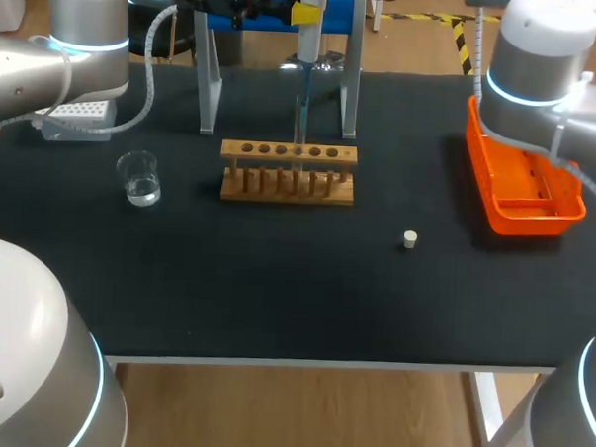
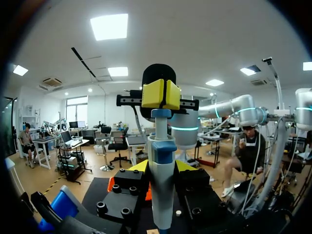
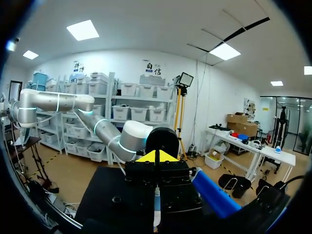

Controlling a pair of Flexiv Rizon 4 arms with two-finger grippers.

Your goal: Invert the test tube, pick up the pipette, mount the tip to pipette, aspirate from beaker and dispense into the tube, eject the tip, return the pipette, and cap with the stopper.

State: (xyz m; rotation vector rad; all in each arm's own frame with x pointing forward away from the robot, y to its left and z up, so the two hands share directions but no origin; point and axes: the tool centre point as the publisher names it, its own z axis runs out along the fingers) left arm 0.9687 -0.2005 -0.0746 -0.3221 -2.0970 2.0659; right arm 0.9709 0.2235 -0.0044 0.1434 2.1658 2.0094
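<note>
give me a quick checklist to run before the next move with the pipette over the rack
1. Grip: white and blue pipette held between the left end effector's yellow tips: ok.
2. Plunger: right end effector shut, directly above the pipette's top: ok.
3. Aim: pipette's tip inside a tube in the wooden test tube rack: cannot tell.
4. Source: clear glass beaker upright, liquid inside, apart from the rack: ok.
5. Cap: small white stopper lying free on the black table: ok.
</note>
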